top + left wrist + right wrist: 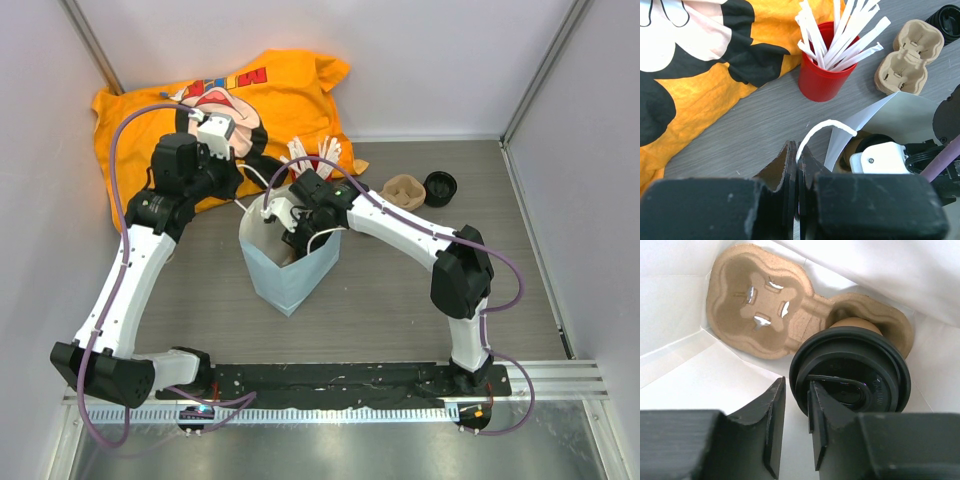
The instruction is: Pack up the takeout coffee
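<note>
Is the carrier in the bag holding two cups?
No: the carrier holds only the coffee in one slot; its other slot is empty.

Soft, even overhead light fills the cell, throwing faint shadows on the table [390, 310]. Inside the white bag [685, 385], near fingers [771, 430] blur; the black lid [850, 365] perhaps carries slight sheen.

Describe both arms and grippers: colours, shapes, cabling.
Both arms match: the left arm and right arm have white tubular links and bulky black joint housings, each trailed by a purple cable. The left gripper and right gripper each have two matte black, scuffed, wedge-shaped fingers ahead of a white wrist block.
</note>
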